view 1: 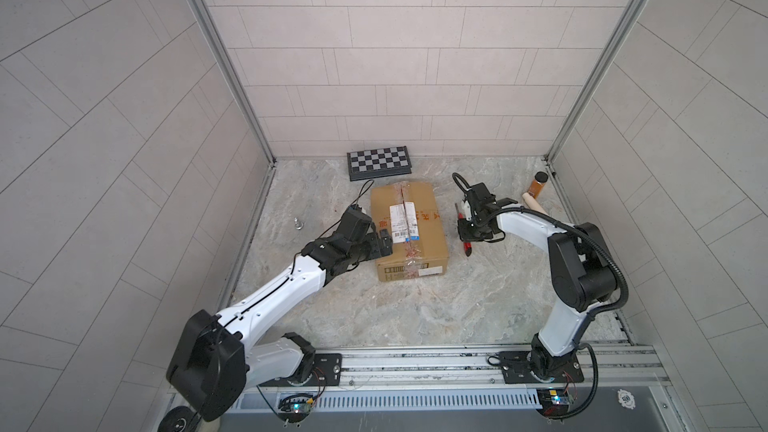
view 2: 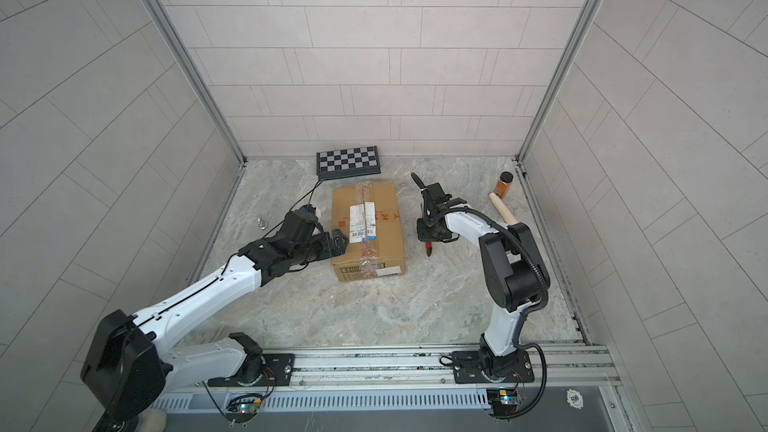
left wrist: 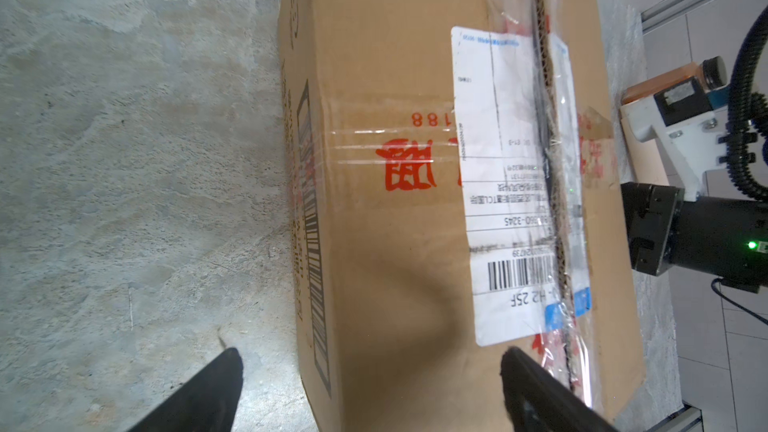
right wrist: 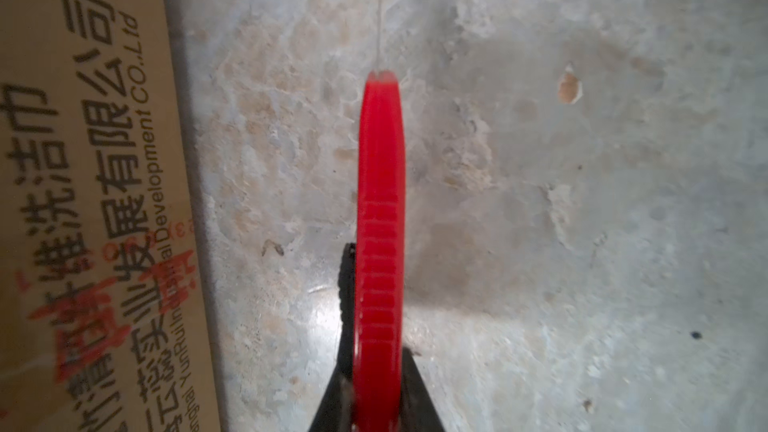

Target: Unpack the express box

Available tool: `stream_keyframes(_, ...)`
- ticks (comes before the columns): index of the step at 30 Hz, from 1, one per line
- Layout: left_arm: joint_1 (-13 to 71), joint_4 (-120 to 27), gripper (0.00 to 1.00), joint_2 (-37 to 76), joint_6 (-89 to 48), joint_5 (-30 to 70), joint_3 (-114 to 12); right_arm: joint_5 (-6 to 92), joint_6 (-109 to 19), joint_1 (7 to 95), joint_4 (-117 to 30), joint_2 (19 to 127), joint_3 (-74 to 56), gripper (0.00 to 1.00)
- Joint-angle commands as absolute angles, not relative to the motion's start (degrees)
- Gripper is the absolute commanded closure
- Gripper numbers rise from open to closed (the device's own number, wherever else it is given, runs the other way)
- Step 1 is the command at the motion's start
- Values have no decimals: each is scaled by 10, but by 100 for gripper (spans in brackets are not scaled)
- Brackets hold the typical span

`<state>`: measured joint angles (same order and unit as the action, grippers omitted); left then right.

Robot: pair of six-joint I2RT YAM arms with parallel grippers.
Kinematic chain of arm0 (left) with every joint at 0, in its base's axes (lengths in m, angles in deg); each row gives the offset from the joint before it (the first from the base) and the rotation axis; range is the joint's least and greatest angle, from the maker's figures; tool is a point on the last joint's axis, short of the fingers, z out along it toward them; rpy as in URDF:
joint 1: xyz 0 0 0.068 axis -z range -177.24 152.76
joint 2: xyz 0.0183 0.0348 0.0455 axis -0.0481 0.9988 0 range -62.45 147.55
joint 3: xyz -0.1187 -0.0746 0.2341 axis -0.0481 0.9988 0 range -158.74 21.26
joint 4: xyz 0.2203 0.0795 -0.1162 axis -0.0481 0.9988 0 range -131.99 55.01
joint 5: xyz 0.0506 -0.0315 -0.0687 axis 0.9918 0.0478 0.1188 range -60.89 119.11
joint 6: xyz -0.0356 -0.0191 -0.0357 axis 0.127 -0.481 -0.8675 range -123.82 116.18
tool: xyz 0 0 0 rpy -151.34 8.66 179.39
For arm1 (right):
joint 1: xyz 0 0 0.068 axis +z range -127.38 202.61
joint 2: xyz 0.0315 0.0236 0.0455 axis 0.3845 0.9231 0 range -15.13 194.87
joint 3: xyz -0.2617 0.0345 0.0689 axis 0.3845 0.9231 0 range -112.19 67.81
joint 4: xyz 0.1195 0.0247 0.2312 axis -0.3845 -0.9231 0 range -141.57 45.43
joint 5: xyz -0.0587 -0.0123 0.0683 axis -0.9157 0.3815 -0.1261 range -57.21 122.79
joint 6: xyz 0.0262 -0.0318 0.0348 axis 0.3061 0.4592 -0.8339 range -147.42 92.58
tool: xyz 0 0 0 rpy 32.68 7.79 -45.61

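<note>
The express box (view 1: 409, 234) (view 2: 368, 230), a brown carton with a white label, clear tape and red characters, lies mid-floor with its top flaps down. The left wrist view shows a dark gap along the taped seam on the box's top (left wrist: 395, 201). My left gripper (view 1: 384, 243) (view 2: 338, 243) (left wrist: 370, 357) is open at the box's left upper edge, one finger over the top, the other beside the wall. My right gripper (view 1: 467, 238) (view 2: 428, 238) (right wrist: 376, 401) is shut on a red-handled knife (right wrist: 380, 222) right of the box's side (right wrist: 83, 201), low over the floor.
A checkered board case (view 1: 379, 163) lies behind the box at the back wall. An orange bottle with a black cap (view 1: 539, 184) and a wooden rod (view 1: 536, 203) lie at the back right. A small metal piece (view 1: 298, 223) sits left of the box.
</note>
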<state>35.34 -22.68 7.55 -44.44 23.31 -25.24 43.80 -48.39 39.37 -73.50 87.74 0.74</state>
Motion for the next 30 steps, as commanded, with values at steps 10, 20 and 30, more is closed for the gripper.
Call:
stream_keyframes(10, 351, -239, 0, 126, -430, 219, -258, 380, -505, 380, -752, 823, -22, 46)
stream_keyframes(20, 352, -253, 0, 139, -438, 219, -234, 168, -522, 566, -833, 670, -91, 14)
stream_keyframes(30, 351, -278, 0, 136, -442, 206, -212, 109, -550, 699, -915, 849, -257, 11)
